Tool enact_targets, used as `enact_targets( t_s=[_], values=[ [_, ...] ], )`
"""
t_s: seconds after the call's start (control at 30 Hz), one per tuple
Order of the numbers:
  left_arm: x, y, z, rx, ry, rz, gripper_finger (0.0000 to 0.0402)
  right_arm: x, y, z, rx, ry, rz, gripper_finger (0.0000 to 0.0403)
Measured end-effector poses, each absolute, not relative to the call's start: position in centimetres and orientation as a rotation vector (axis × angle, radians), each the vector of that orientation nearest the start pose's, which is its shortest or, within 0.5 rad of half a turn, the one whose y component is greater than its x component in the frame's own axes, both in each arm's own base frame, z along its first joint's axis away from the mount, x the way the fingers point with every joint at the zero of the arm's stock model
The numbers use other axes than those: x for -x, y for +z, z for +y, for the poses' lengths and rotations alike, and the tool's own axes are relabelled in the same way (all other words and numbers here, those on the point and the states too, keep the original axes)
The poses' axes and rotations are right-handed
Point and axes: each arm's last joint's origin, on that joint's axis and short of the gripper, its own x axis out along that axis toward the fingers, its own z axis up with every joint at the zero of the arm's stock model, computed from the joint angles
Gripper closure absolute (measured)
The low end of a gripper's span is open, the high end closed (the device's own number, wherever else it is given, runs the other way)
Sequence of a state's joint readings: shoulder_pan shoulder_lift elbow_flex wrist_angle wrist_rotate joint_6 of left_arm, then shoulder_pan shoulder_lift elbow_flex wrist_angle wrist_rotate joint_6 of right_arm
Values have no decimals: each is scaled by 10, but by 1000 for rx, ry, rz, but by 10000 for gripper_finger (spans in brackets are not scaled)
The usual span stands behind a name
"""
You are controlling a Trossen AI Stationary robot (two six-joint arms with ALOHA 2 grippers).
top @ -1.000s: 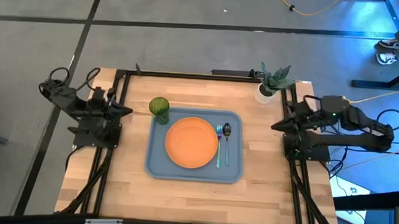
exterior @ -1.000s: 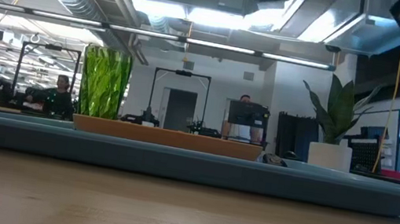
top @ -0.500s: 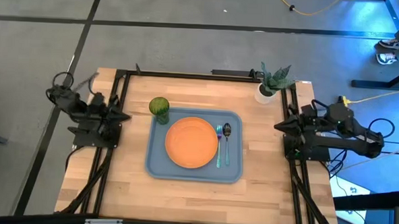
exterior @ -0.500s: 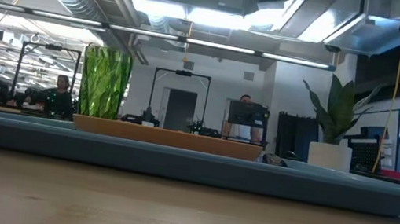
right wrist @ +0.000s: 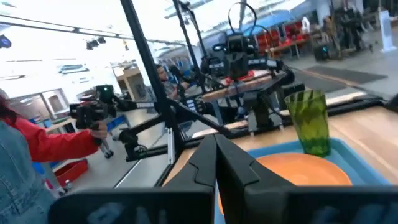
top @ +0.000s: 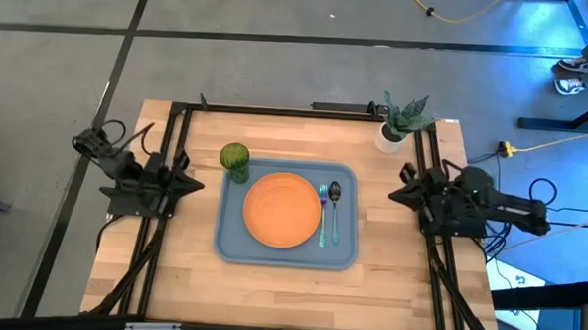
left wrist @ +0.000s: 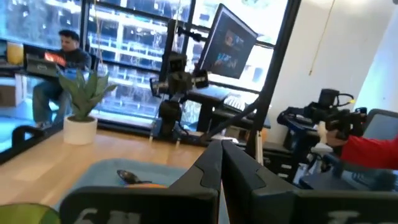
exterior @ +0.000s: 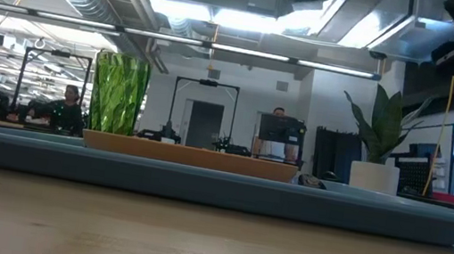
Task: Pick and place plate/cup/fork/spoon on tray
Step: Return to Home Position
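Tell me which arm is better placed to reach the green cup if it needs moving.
Left, probably: the cup stands at the corner of the tray nearest the left gripper; the right gripper is across it.

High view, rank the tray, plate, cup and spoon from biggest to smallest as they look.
1. tray
2. plate
3. cup and spoon: no clear order, since the spoon looks longer and the cup looks wider.
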State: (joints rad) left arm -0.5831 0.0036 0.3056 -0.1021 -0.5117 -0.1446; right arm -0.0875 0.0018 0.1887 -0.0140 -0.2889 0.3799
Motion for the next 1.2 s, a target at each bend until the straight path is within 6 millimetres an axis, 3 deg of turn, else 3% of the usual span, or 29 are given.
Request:
enact_targets(
  t_s=[0.33,0.63,1.0,1.2],
  values=[
    [-67,241,-29,238,-141,-234,402,-92,192,2,-261,293,-233,396],
    [-76,216,-36,229,-165,-230,402,-93,188,3,-185,348,-196,396],
    [-86,173,-41,243,-134,-54,402,-95,173,5,-224,386,-33,396],
    [-86,172,-41,213,-130,-52,401,-95,173,4,-136,375,-51,396]
  ],
)
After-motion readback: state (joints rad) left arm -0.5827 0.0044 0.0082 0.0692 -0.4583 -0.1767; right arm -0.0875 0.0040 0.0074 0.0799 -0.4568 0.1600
